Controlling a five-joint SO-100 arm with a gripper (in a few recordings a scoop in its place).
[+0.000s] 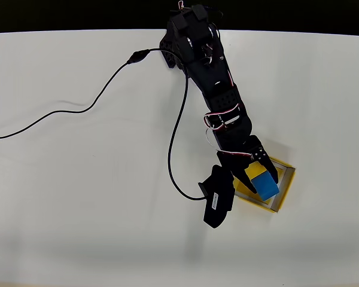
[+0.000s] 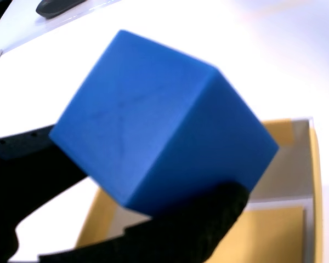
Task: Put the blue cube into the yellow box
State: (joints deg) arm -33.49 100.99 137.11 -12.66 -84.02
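one matte bright-blue cube [image 2: 159,126], tilted, is clamped in the jaws above the yellow box [image 2: 274,230].

In the overhead view the arm and its gripper [image 1: 251,170] cover the upper-left part of the yellow box [image 1: 285,179], and the blue cube [image 1: 264,183] between the fingers hides much of the box floor. The arm's base is cut off at the top edge, and the black cable [image 1: 60,112] leaves the left edge. In the wrist view the blue cube [image 2: 159,120] blocks most of the yellow box [image 2: 296,219] below the gripper; the box is cut off at the bottom edge, and a dark blurred object [image 2: 57,5] is clipped at the top
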